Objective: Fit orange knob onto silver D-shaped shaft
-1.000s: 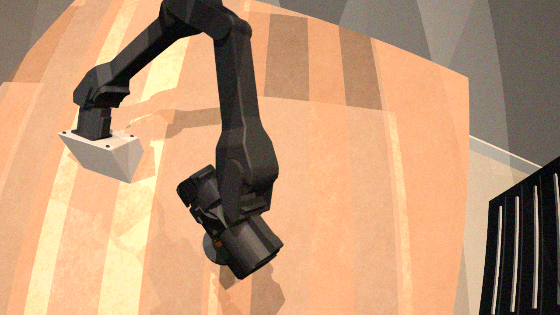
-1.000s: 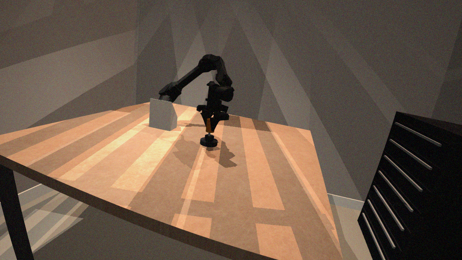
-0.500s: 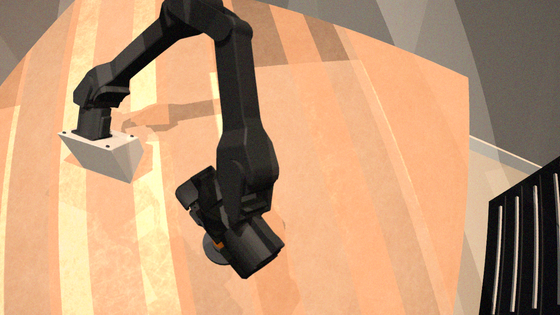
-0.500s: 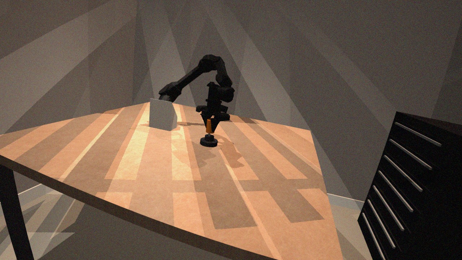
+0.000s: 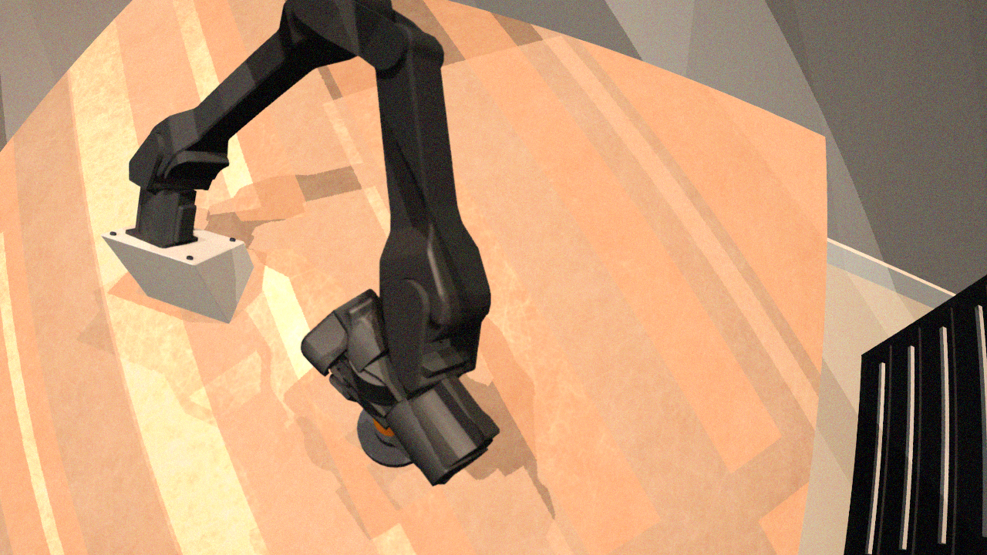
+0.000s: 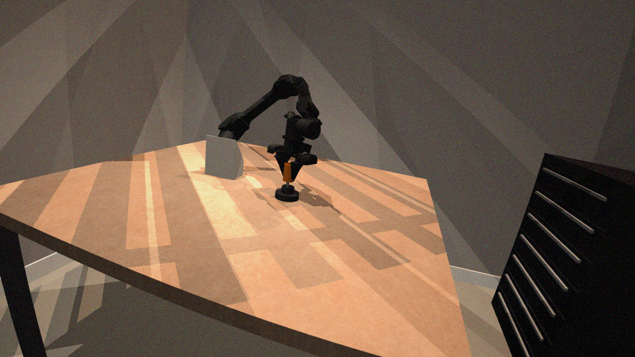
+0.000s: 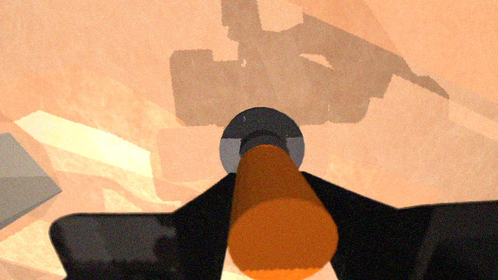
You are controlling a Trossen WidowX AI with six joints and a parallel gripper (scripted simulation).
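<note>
The orange knob [image 5: 383, 429] [image 6: 287, 170] [image 7: 278, 233] is upright between the two black fingers of my gripper [image 6: 287, 176] [image 7: 266, 178], which is shut on it. The dark round pedestal [image 5: 375, 451] [image 6: 286, 195] [image 7: 261, 117] stands on the table directly below. A short piece of the silver shaft [image 6: 287, 184] shows between the knob's lower end and the pedestal, so the knob is not against the pedestal. Whether the shaft's tip is inside the hole is hidden, and the flat sides do not show. In the top view the gripper covers most of the knob.
The arm's grey base block [image 5: 186, 286] [image 6: 222, 157] [image 7: 23, 187] stands on the wooden table [image 5: 621, 344] [image 6: 199, 266]. A black drawer cabinet [image 5: 897, 442] [image 6: 568, 248] stands beyond the table's right edge. Patterned light and the arm's shadow fall across the table.
</note>
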